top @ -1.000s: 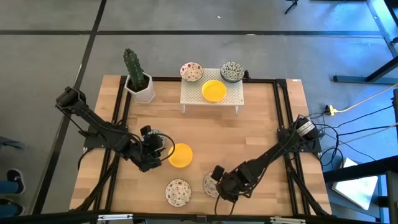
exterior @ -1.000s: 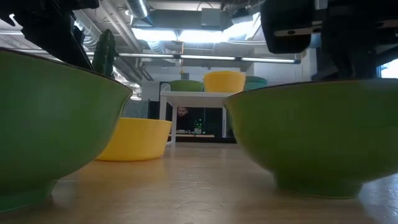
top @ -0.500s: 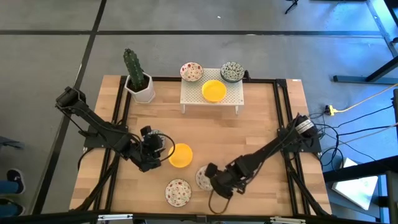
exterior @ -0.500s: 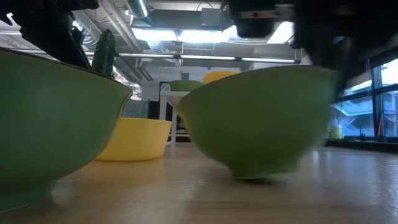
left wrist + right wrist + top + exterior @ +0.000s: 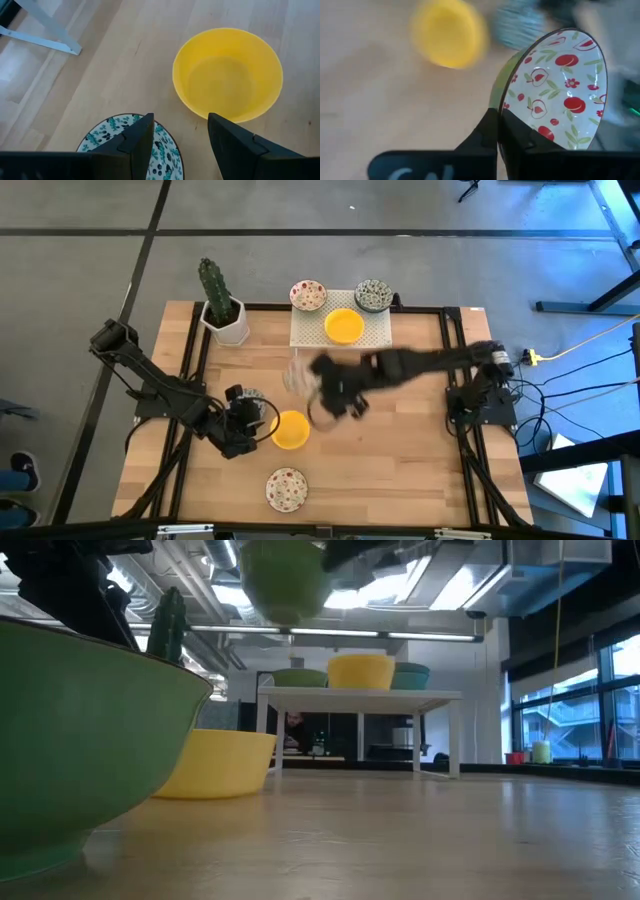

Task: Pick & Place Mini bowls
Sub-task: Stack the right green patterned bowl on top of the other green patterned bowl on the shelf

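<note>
My right gripper [image 5: 318, 388] reaches over the table's middle and is shut on a mini bowl [image 5: 555, 90], white with red fruit pattern inside and green outside. The bowl shows high up in the low view [image 5: 285, 580]. My left gripper [image 5: 245, 420] is open, low over a white-and-green patterned bowl [image 5: 127, 142] and next to a yellow bowl [image 5: 291, 430] that stands on the table. Another red-speckled bowl [image 5: 286, 488] rests on its base near the front edge. A red-speckled [image 5: 308, 295], a yellow [image 5: 344, 326] and a grey-green bowl [image 5: 374, 295] sit on the white stand. My right gripper pinches the bowl's rim [image 5: 501, 102], one finger on the green outside [image 5: 487, 132] and one on the patterned inside [image 5: 522, 142]. The bowl is lifted clear of the table and sticks out beyond the fingertips, its patterned inside open to the wrist camera.
The white perforated stand [image 5: 300, 340] is at the far middle. A white pot with a cactus [image 5: 225, 315] is at the far left. Black rails run along the table's left and right sides. Bare wood lies on the right half.
My right gripper, part open at the red-patterned bowl, first shut on its rim near the front edge. It then lifted the bowl clear and swung it fast toward the far edge, up over the table's middle near the stand.
</note>
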